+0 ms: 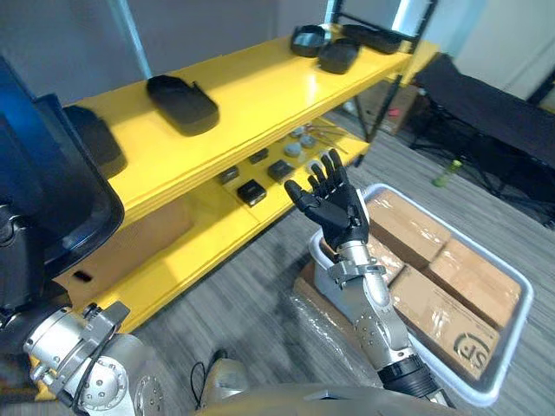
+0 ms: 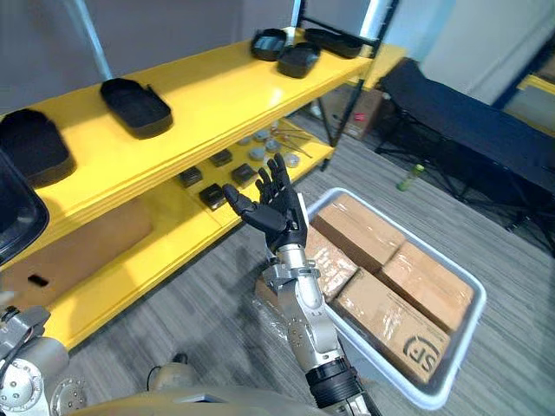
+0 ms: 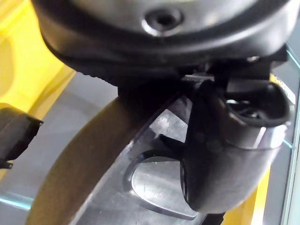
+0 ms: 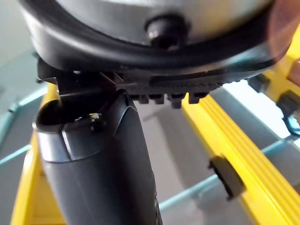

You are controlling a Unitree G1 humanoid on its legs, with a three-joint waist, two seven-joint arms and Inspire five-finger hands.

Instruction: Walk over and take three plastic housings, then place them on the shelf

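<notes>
Your right robot hand (image 2: 279, 212) was up in the air in front of the yellow shelf (image 2: 217, 95). It was wide open, with its fingers straight and spread, and it held nothing. It was near the front edge of the low board, where small black parts (image 2: 213, 196) lay.

The plastic housings (image 2: 136, 106) were up on the top board, well apart from that hand. Two lay toward the near end. Three other housings (image 2: 299, 59) sat close together at the far end.

Your left robot hand (image 3: 220, 145) was right up against a big dark housing (image 1: 52, 191) by the near end of the shelf. It had hold of it.

A grey tray (image 2: 451, 368) of brown boxes (image 2: 360, 230) sat on the floor (image 2: 199, 295) just beside your right arm. One box had black print on its top.
</notes>
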